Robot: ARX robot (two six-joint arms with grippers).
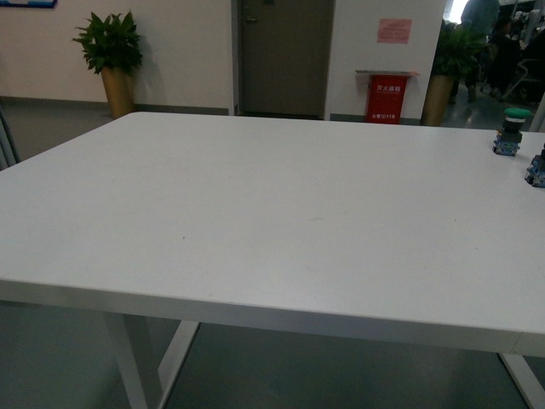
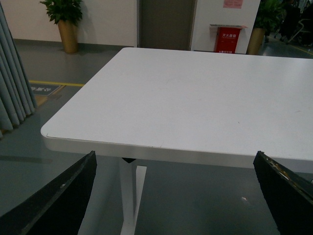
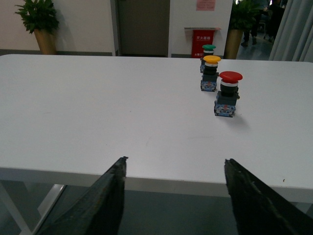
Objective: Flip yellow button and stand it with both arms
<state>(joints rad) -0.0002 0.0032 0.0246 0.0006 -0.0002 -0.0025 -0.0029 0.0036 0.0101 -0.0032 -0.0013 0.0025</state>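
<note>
The yellow button (image 3: pixel 211 72) stands upright on the white table (image 3: pixel 98 107) in the right wrist view, yellow cap up, black collar and blue-grey body below. It is the middle one of a row of three. My right gripper (image 3: pixel 176 164) is open and empty, at the table's near edge, well short of the row. My left gripper (image 2: pixel 174 161) is open and empty, below and in front of the table's edge, with no button in its view. Neither arm shows in the front view.
A green-capped button (image 3: pixel 209 49) stands behind the yellow one and a red-capped button (image 3: pixel 228 95) in front of it. In the front view the green button (image 1: pixel 511 129) stands at the far right, and another blue body (image 1: pixel 536 169) is cut off by the frame edge.
</note>
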